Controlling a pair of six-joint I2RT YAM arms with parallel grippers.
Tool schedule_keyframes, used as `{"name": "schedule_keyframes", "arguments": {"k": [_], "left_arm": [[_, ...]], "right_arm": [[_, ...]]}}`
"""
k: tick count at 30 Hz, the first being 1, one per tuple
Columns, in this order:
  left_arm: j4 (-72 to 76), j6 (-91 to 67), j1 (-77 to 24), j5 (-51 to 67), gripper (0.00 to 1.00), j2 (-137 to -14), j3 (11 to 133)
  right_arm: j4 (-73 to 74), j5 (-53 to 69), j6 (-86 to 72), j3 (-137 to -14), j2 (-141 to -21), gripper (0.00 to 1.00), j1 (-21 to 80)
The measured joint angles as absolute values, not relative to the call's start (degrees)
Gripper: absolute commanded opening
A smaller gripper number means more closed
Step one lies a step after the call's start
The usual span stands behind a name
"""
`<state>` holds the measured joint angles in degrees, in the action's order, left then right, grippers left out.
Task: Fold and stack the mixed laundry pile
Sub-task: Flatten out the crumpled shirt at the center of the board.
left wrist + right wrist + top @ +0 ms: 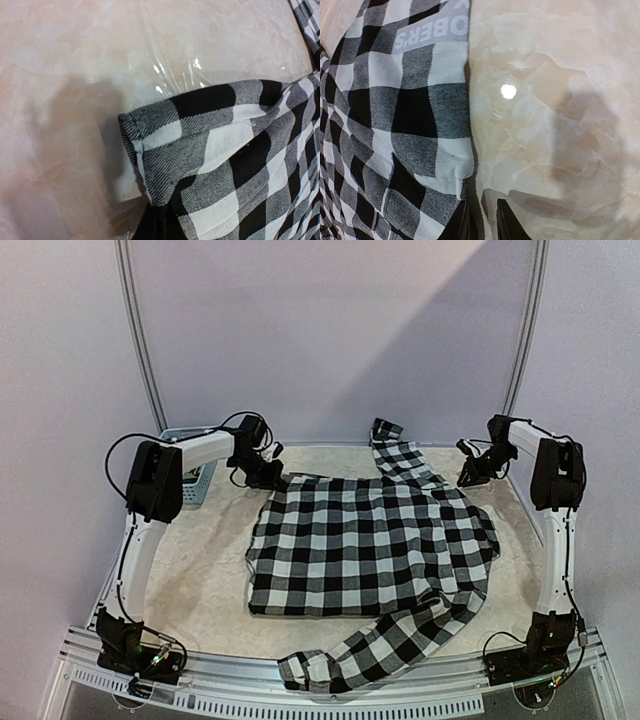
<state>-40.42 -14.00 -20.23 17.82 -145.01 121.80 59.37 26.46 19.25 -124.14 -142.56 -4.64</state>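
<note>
The black-and-white checked shirt lies spread flat on the table, with one sleeve trailing over the near edge and another reaching toward the back. My left gripper is at the shirt's far left corner. In the left wrist view the hemmed corner gathers into the gripper, which is shut on it. My right gripper is at the shirt's far right edge. In the right wrist view the gripper stands slightly open on the table beside the shirt's edge, holding nothing. The olive-green shirt is out of view.
A light blue lattice basket stands at the back left behind my left arm. The table has a pale marbled cover under clear film. A grey label shows inside the shirt.
</note>
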Motion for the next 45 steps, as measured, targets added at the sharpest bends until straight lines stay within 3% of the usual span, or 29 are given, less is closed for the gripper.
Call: {"name": "schedule_keyframes", "arguments": {"k": [5,16,18,21,23,26,30,38,45], "left_arm": [[-38.8,-14.7,-20.2,17.1,0.00,-142.3,117.6],[-40.6,-18.7,-20.2,12.7,0.01,-136.2,113.3],[-41.7,-19.1,-20.2,11.8,0.27,-134.9,112.2],[-43.2,-19.1,-20.2,9.9,0.44,-134.5,112.7],[-44.8,-19.0,-20.2,8.4,0.52,-134.5,113.6],[-46.1,-17.4,-20.7,5.8,0.58,-133.5,114.3],[-45.1,-12.9,-22.5,2.5,0.64,-124.9,108.2],[-45.2,-4.8,-35.5,-1.0,0.64,-98.3,90.7],[-51.2,0.3,-47.0,-2.0,0.62,-97.3,81.6]], "right_arm": [[59.0,29.4,19.1,-124.1,-142.6,0.07,-4.3],[58.4,28.4,17.6,-121.3,-142.6,0.00,-4.2],[58.0,28.1,17.4,-120.0,-142.5,0.00,-4.3],[57.3,27.7,17.3,-119.2,-141.9,0.19,-4.3],[56.8,28.2,17.4,-118.3,-141.2,0.32,-4.3],[55.4,27.6,17.6,-114.2,-137.8,0.43,-4.2],[55.4,26.6,21.1,-103.4,-127.2,0.47,-4.2],[59.7,26.6,40.3,-80.0,-100.5,0.56,-4.3],[63.0,27.2,53.2,-63.9,-88.4,0.55,-1.5]]}}
